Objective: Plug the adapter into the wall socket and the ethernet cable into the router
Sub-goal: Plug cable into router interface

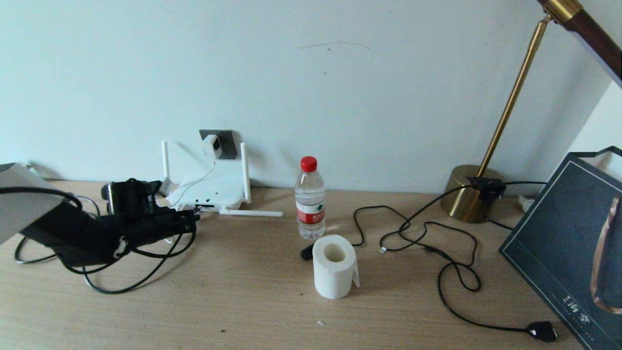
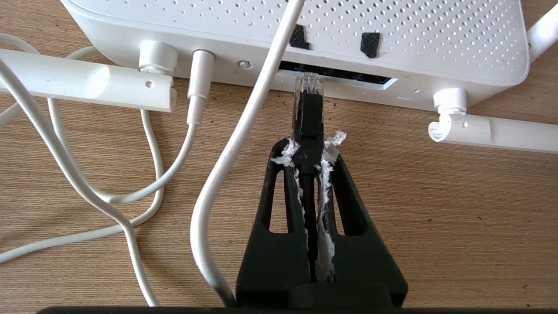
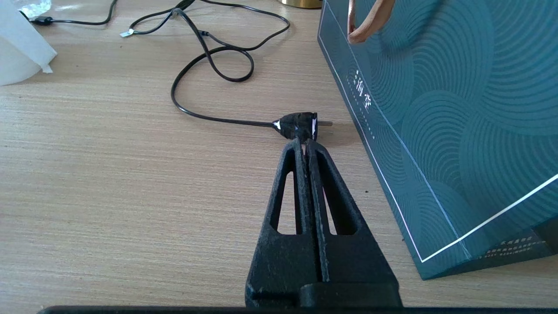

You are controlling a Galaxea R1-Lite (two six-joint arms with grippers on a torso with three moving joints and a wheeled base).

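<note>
Left gripper point(image 2: 308, 146) clamps ethernet cable point(image 2: 307, 104), clear plug tip at router point(image 2: 305, 30) port row. Adapter point(image 1: 212, 146) sits in wall socket point(image 1: 228, 141). Right gripper point(image 3: 305, 146) pressed together, empty, parked above table point(image 3: 109, 174).

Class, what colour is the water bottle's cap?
Red; the cap shows best in the head view.

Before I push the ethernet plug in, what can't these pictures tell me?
- Head view: the left gripper and arm hide the router ports and the plug.
- Left wrist view: the ethernet cable plug's clear tip meets the port slot; whether it has entered or only touches cannot be told.
- Head view: whether the adapter sits fully in the wall socket is too small to tell.
- Right gripper: outside the head view; seen only by its own wrist camera.
</note>
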